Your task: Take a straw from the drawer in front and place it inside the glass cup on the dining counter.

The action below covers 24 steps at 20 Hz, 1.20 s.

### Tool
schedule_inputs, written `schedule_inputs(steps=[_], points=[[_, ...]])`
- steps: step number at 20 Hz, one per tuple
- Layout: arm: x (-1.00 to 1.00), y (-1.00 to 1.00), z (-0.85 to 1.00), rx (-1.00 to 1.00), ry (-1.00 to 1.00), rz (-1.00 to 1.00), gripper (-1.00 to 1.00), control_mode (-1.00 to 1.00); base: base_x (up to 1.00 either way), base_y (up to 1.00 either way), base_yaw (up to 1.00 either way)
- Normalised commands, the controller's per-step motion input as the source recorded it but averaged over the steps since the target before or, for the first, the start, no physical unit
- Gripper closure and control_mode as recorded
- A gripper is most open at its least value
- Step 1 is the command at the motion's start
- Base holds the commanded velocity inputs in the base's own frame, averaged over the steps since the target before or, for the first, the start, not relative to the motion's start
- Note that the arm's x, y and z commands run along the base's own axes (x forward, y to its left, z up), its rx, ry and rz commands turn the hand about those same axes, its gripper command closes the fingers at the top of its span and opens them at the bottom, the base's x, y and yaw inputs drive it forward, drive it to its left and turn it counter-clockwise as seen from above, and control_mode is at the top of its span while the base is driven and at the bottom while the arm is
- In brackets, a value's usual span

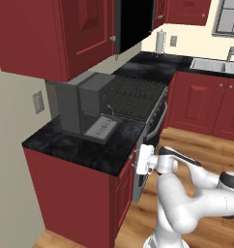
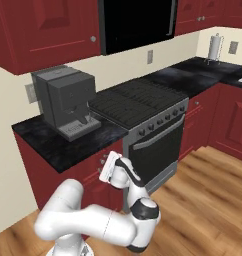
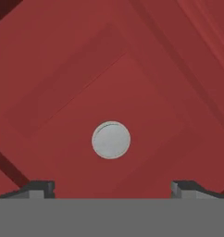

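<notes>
My gripper is open and points straight at the red front panel of the drawer, which is shut. The panel's round silver knob lies centred between and just beyond the two fingertips. From the base, the gripper is pressed close to the drawer front just under the black countertop edge, left of the oven. The straw is hidden, and the glass cup and dining counter are out of view.
A grey coffee machine stands on the black countertop above the drawer. A stove with oven is directly right of the gripper. Wooden floor lies open behind the arm. A sink sits far right.
</notes>
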Motion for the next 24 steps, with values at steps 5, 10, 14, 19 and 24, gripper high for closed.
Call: schedule_inputs(steps=[5,10,14,19,24], points=[[0.14,0.04,-0.25,0.06,0.04,0.00,-1.00,-1.00,0.00,0.00,0.00],[0.17,0.07,-0.25,0.06,0.04,0.00,-1.00,-1.00,0.00,0.00,0.00],[0.23,0.07,-0.33,0.06,0.06,0.00,-1.00,-1.00,0.00,0.00,0.00],[0.21,0.02,-0.39,0.06,0.08,0.00,-1.00,-1.00,0.00,0.00,0.00],[0.19,0.01,-0.43,0.07,0.08,0.00,-1.00,-1.00,0.00,0.00,0.00]])
